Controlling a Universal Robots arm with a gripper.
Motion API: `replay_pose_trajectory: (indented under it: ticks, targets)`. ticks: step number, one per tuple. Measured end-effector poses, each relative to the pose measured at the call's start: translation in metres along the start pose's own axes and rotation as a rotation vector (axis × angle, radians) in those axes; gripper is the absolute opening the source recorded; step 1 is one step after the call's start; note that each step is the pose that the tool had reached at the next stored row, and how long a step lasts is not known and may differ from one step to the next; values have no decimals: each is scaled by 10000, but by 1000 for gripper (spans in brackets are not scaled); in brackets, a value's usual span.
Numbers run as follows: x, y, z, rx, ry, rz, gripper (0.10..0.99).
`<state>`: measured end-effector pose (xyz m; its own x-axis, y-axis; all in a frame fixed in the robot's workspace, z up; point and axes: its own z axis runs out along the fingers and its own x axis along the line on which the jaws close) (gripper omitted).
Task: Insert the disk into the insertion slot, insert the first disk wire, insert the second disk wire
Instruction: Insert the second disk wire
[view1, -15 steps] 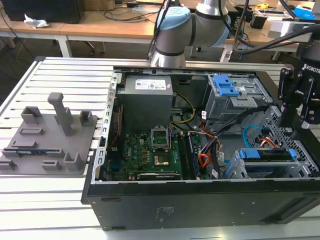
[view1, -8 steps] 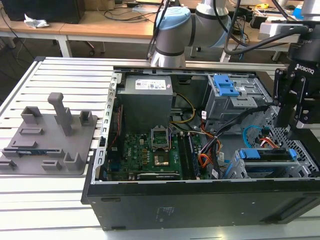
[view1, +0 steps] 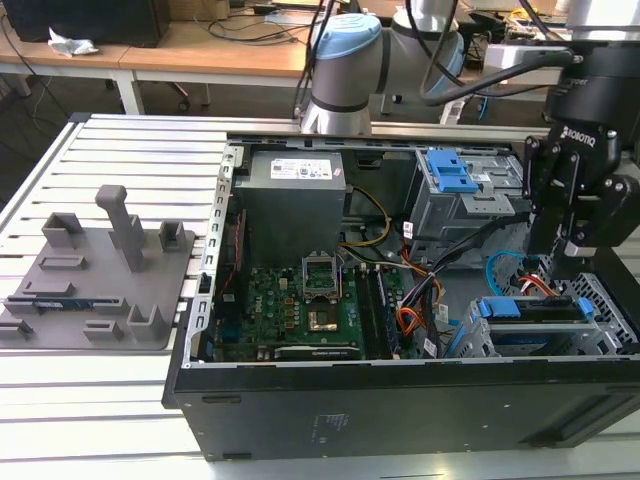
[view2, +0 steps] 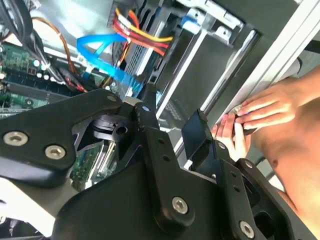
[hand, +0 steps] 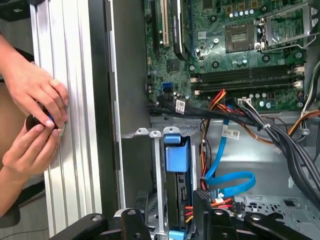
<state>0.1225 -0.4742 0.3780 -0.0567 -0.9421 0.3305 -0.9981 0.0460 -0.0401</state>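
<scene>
Disk (view1: 535, 310) on edge in insertion slot (view1: 608, 312), long axis toward motherboard (view1: 300, 300).

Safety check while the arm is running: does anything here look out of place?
Yes. A person's hands are busy with a small object on the aluminium table rail, right beside the open computer case that the arm is working in.

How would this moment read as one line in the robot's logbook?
disk: in cage | gripper: open, above disk | blue cable: looped beside cage | hands: on table rail
</scene>
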Motion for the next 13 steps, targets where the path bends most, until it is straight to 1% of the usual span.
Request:
replay_pose_trajectory:
  ticks: [3,4,6,7,8,10,11,13]
  targets:
    - [4,92,1,23,7,-62,482]
    - [3,97,7,45,4,-126,482]
    - [-9,98,26,216,-10,-612,482]
    - [-23,99,25,255,-14,-722,482]
    - [-96,103,8,259,-17,-735,482]
    - [-165,106,-7,259,-17,-735,482]
    - [-213,101,-18,246,-5,-739,482]
    - [-243,42,-17,69,77,-802,482]
